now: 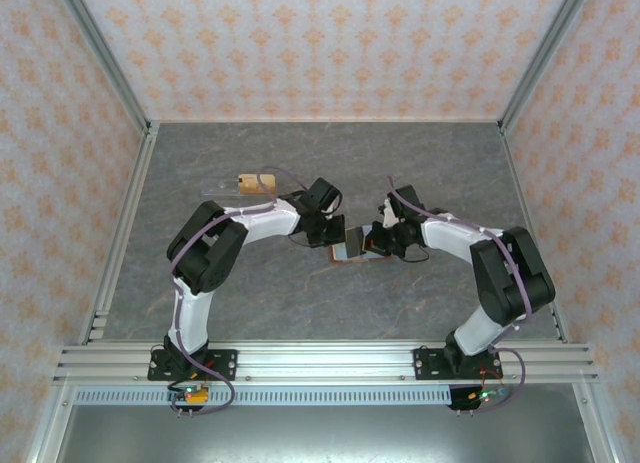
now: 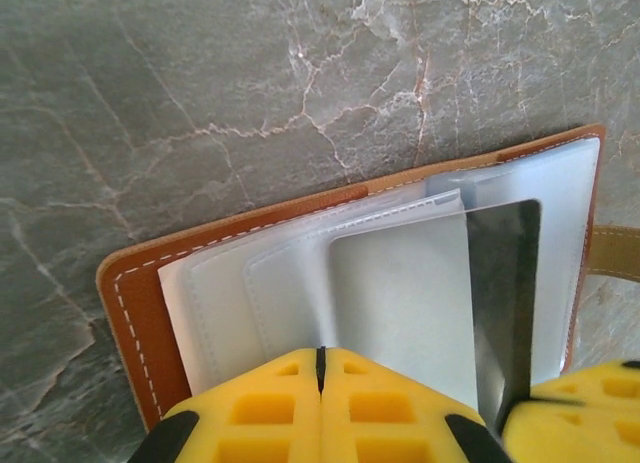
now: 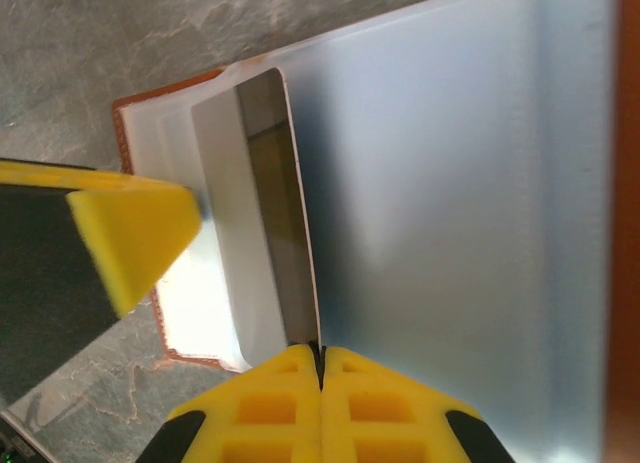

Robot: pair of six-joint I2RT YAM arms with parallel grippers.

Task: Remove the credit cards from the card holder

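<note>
Yellow claws gripping an open card holder

Both the left gripper (image 2: 320,361) and the right gripper (image 3: 320,355) are pinching fully shut, the right one on a dark grey credit card and the left one on the clear sleeves (image 2: 230,303) of the brown leather card holder (image 2: 135,288), which is lying open on the grey marble table (image 2: 150,83). The dark grey credit card (image 2: 505,283) is sitting partly out of a sleeve, just beside the left fingertips.

Where I work
Around me, patterned peach walls (image 1: 330,43) enclose a grey veined table (image 1: 430,163); aluminium rails (image 1: 330,358) run along its near edge.
</note>
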